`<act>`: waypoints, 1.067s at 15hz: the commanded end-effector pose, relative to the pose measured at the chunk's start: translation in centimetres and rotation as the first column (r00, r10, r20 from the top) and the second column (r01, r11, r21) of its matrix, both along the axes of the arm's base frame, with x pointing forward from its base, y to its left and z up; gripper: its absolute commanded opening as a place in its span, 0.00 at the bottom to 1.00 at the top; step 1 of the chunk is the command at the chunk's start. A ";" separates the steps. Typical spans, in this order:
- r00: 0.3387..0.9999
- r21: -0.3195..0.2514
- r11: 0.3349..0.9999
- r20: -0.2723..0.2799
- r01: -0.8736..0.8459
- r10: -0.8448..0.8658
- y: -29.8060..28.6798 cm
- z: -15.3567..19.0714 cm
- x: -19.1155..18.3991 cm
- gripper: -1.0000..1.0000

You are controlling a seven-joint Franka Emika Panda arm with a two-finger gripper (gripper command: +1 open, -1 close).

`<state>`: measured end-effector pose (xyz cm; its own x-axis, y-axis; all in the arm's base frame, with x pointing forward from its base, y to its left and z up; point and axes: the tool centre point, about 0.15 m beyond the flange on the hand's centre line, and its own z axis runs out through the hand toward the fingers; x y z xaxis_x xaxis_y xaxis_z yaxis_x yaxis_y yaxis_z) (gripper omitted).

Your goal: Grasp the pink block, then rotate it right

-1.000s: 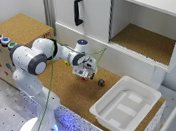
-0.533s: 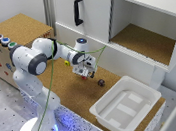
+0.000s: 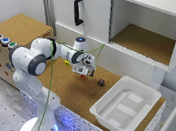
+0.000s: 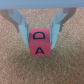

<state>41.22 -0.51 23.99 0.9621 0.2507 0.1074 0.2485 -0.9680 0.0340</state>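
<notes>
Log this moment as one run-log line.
claw: shut on small pink lettered block | block: between fingers, above cork tabletop | rotation: cannot tell | white plastic tub: untouched

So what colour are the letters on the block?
Black, on the pink block; clearest in the wrist view.

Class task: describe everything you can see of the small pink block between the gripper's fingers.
The small pink block is a pinkish-red cube with black letters, D on one face and A on the next. It sits upright between the grey fingers of the gripper, which touch its sides. In the exterior view it is just above the cork-topped table.
</notes>
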 end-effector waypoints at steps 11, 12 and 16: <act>0.542 0.132 0.531 -0.071 0.837 -0.837 -1.6 1.3 -4.2 0.00; 0.500 0.142 0.486 -0.084 0.862 -0.862 -1.6 1.0 -3.9 0.00; 0.321 0.121 0.310 -0.089 0.943 -0.943 -2.0 -0.7 -2.4 0.00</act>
<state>38.25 -1.78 25.63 0.7022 -0.7109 0.0380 -0.7095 -0.7032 -0.0461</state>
